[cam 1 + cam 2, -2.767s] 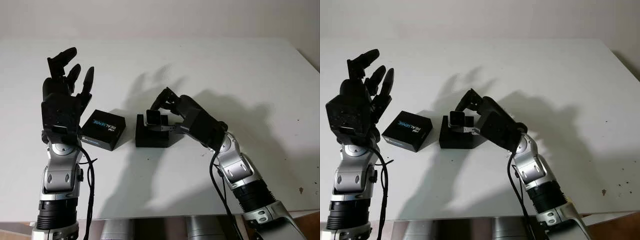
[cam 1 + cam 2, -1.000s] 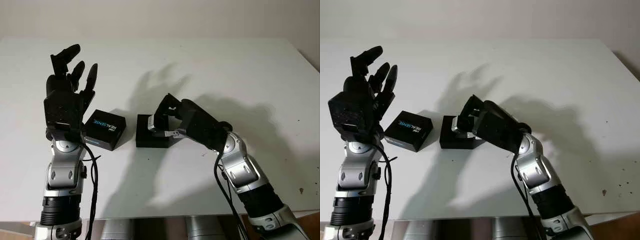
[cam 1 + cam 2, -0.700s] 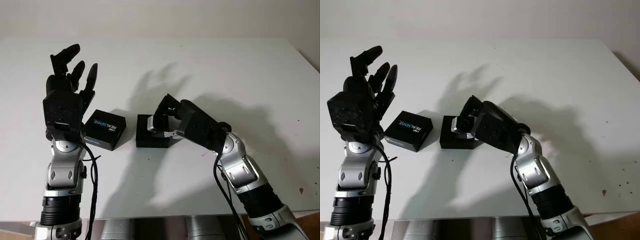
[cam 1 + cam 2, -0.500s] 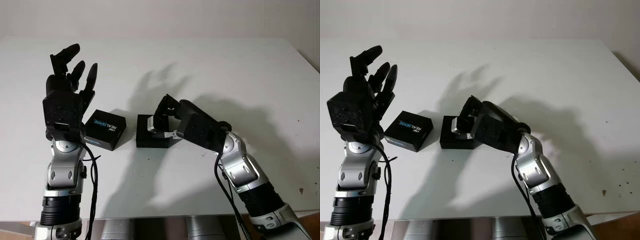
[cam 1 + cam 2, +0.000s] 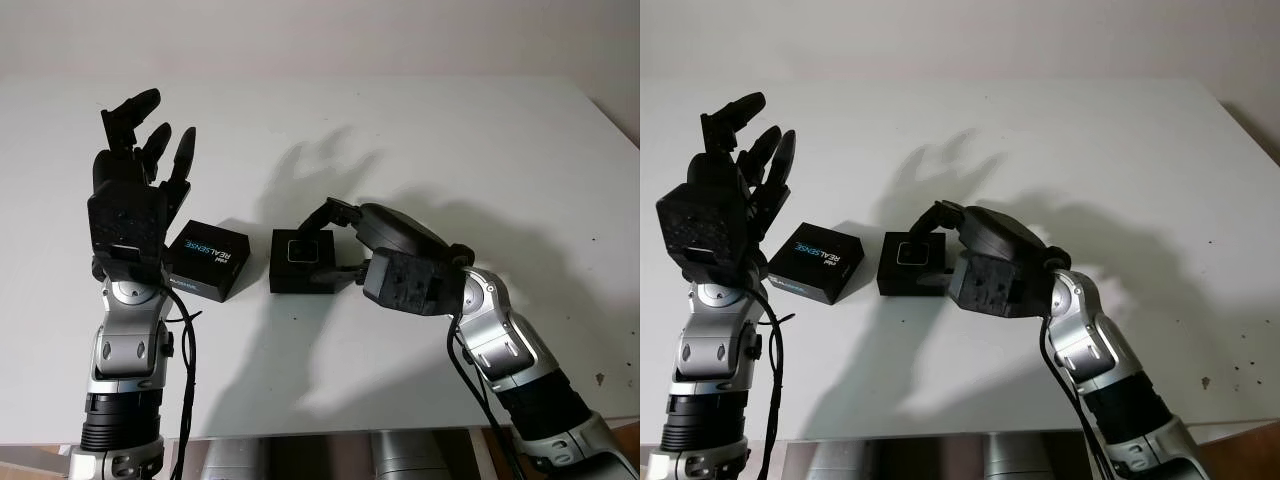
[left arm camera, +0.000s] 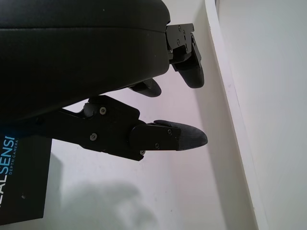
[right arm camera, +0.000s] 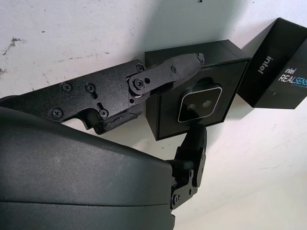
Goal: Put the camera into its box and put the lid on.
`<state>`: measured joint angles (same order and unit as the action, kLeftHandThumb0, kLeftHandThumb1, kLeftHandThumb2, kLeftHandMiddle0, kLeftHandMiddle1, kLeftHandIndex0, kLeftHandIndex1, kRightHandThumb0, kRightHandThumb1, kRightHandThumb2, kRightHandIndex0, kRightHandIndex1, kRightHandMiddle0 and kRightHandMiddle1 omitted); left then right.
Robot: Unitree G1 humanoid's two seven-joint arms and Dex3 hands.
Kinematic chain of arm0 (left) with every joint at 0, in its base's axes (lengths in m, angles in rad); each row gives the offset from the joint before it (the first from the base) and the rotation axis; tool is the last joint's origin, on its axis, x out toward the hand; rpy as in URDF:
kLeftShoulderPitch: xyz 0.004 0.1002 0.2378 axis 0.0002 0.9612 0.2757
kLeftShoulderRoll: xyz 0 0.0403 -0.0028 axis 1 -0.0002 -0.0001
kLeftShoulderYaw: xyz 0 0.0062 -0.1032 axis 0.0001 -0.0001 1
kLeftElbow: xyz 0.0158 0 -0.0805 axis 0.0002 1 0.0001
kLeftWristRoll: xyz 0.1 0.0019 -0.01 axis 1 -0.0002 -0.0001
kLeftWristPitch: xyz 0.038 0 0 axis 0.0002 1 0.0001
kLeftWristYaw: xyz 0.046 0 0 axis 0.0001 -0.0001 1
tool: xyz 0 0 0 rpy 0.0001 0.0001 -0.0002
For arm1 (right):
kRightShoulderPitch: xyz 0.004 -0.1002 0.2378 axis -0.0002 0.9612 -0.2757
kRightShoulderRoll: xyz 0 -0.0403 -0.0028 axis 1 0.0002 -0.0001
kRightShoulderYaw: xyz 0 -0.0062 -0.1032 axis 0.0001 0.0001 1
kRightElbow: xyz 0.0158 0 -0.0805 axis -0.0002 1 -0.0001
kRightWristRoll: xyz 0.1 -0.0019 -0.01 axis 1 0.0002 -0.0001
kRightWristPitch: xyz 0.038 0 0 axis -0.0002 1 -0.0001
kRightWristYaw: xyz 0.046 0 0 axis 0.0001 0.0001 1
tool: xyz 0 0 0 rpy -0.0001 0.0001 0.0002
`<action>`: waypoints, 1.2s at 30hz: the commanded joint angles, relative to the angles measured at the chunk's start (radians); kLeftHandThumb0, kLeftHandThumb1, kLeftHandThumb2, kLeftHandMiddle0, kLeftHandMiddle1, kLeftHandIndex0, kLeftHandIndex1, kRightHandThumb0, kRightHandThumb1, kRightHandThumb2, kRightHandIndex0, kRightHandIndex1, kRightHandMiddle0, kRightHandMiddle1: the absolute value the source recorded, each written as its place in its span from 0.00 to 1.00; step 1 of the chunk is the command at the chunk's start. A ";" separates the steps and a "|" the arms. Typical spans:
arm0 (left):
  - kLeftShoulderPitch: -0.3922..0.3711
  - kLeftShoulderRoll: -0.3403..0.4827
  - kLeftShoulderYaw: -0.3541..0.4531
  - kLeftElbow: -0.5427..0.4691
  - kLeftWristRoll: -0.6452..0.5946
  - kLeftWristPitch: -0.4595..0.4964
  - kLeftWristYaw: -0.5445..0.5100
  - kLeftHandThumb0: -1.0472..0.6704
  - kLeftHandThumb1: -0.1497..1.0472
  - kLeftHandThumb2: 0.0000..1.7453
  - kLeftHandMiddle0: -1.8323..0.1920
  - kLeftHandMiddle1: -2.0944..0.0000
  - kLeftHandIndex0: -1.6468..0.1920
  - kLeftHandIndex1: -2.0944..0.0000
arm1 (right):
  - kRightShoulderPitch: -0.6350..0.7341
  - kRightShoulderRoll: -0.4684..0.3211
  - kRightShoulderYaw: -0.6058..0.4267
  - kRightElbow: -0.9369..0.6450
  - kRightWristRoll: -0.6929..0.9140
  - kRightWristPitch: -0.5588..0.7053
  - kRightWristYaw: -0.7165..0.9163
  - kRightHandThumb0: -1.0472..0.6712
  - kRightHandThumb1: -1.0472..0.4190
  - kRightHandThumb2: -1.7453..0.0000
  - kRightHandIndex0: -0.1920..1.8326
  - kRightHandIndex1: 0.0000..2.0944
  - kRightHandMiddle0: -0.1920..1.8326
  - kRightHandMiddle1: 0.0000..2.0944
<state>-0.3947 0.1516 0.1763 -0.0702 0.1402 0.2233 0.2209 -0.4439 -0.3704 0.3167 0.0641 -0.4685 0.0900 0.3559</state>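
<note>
Now the camera (image 7: pixel 200 100) sits in its box (image 7: pixel 165 120), between the released right robot hand (image 7: pixel 189 98) fingers.

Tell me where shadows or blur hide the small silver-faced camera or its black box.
Left eye view: hand shadows fall behind the black box, and the silver-faced camera stays visible. Right wrist view: the right hand reaches across the box; both lenses read sharply. Left wrist view: the raised, open left hand looks sharp.
</note>
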 commanded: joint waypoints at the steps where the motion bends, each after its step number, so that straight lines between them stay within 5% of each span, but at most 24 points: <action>1: -0.001 -0.005 -0.001 -0.017 -0.004 0.000 0.000 0.30 1.00 0.17 0.81 0.84 0.97 0.53 | 0.003 -0.009 -0.012 0.002 0.002 -0.019 -0.013 0.26 0.08 0.97 0.13 0.02 0.19 0.18; 14: 0.010 0.007 0.010 -0.017 -0.008 -0.031 -0.007 0.30 1.00 0.17 0.81 0.83 0.98 0.51 | -0.026 0.034 -0.136 0.019 0.136 -0.097 -0.100 0.26 0.06 0.96 0.14 0.03 0.18 0.12; 21: 0.028 0.055 0.030 -0.102 -0.032 0.015 -0.083 0.31 1.00 0.16 0.85 0.81 1.00 0.54 | -0.053 0.040 -0.205 0.014 0.215 -0.126 -0.124 0.24 0.01 0.96 0.14 0.03 0.16 0.10; 24: 0.058 0.164 0.014 -0.153 0.006 0.048 -0.188 0.29 1.00 0.17 0.85 0.80 0.99 0.59 | -0.065 0.045 -0.238 0.028 0.267 -0.126 -0.116 0.23 0.00 0.96 0.15 0.03 0.17 0.10; 28: 0.092 0.322 0.036 -0.189 -0.033 0.071 -0.397 0.25 1.00 0.15 0.82 0.90 0.93 0.74 | -0.082 0.032 -0.303 0.038 0.406 -0.075 -0.028 0.22 0.00 0.95 0.14 0.02 0.14 0.09; 36: 0.133 0.657 0.024 -0.189 -0.022 0.052 -0.754 0.23 0.93 0.02 0.86 0.98 0.93 0.90 | -0.121 0.006 -0.446 0.069 0.615 0.002 0.045 0.14 0.00 0.74 0.10 0.01 0.11 0.05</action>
<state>-0.2671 0.7714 0.2093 -0.2484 0.1157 0.2972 -0.5090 -0.5444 -0.3504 -0.1111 0.1329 0.1262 0.0773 0.3961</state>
